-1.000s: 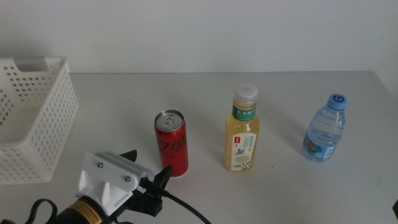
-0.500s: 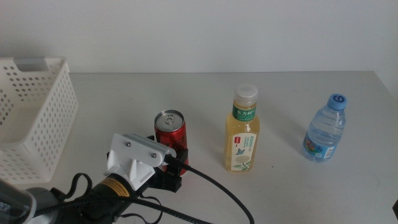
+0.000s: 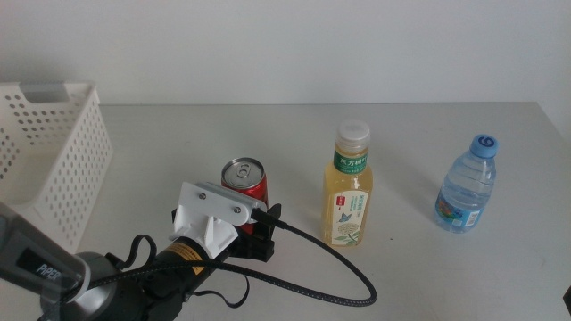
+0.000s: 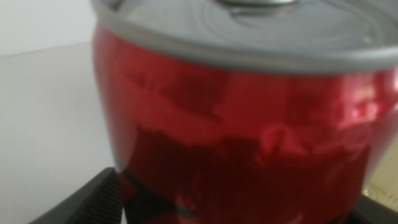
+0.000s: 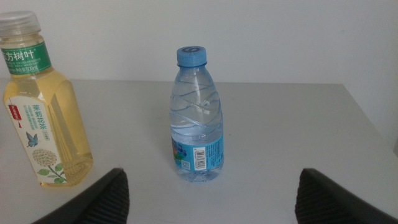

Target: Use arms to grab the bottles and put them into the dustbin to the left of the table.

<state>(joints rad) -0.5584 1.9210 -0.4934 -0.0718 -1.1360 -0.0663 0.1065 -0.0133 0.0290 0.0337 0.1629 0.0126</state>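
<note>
The slim red soda can (image 3: pixel 244 181) stands on the table and fills the left wrist view (image 4: pixel 249 118). My left gripper (image 3: pixel 246 234) is open, with one jaw on each side of the can's lower half. The yellow tea bottle (image 3: pixel 349 189) and the small blue-capped water bottle (image 3: pixel 467 185) stand upright to the can's right. Both also show in the right wrist view, the tea bottle (image 5: pixel 45 109) and the water bottle (image 5: pixel 196 121). My right gripper (image 5: pixel 214 196) is open and empty, short of the water bottle and out of the middle view.
The white perforated dustbin (image 3: pixel 67 169) stands at the table's left edge, left of the can. The left arm's black cable (image 3: pixel 330 290) loops over the grey table (image 3: pixel 428 276) in front of the tea bottle.
My left gripper has moved forward and to the right, from short of the can to having its jaws on either side of it. The bottles have not moved.
</note>
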